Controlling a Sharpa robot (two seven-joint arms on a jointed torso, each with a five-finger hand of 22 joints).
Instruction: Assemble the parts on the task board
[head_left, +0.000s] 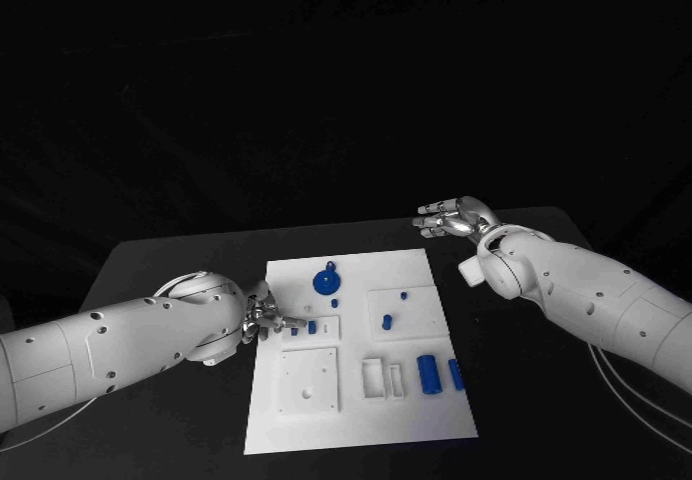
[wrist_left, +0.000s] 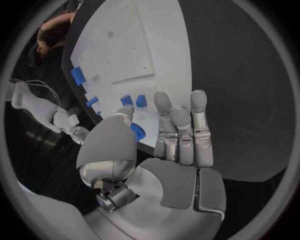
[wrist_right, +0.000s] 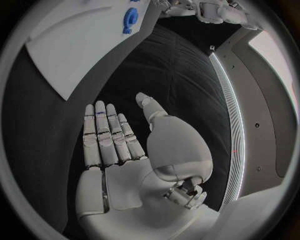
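**Task board with both hands at its flanks**

The white task board lies in the middle of the black counter. Nearest on it, two blue cylindrical parts stand side by side in the near right corner, just beside a pair of white upright pieces; a square white block lies next to these. The left hand is moving at the board's left edge. In the left wrist view its fingers are straight and together, the thumb set apart from them, and a small blue part shows just past the thumb; whether the thumb touches it cannot be told. One more small blue part lies between the thumb and the fingertips. Farther up the board a round blue part lies near the far edge. The right hand hovers past the board's far right corner, well apart from every part, its fingers extended, holding nothing.
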